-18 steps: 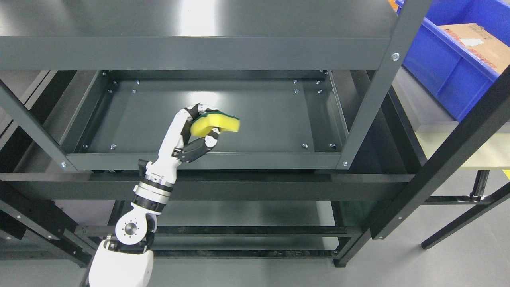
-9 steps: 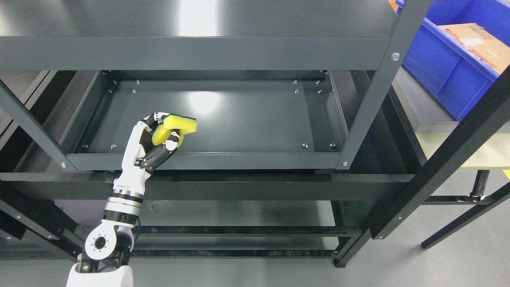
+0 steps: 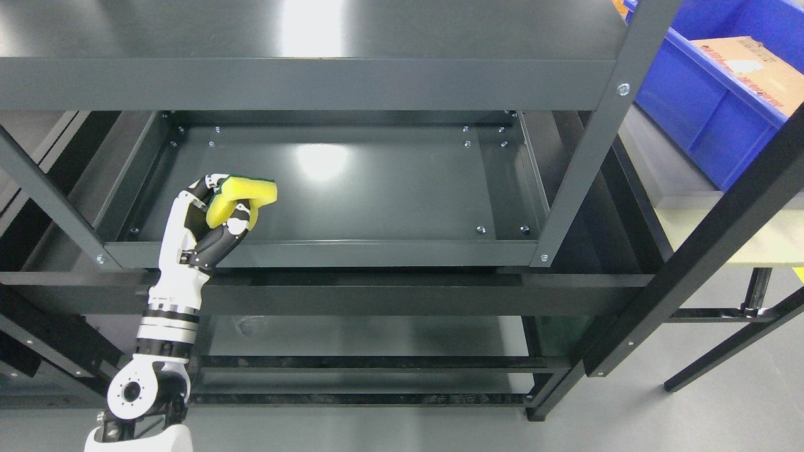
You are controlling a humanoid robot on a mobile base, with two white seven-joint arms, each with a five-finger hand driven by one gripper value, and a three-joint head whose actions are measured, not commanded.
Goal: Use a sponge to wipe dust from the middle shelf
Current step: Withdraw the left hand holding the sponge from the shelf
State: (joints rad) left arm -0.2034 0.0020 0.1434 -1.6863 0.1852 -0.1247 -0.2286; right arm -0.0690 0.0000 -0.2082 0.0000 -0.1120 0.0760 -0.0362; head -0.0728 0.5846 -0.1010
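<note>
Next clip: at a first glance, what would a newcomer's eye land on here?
The bright yellow sponge stands out first, gripped in the robot's white and black left hand over the left part of the dark grey middle shelf. Next comes the blue bin at the upper right, outside the rack, with a cardboard box inside it. A glare patch shines on the bare shelf panel just right of the sponge.

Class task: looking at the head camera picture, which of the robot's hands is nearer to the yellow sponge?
Left. The left hand grips the sponge over the left part of the middle shelf. The right hand is out of view.
</note>
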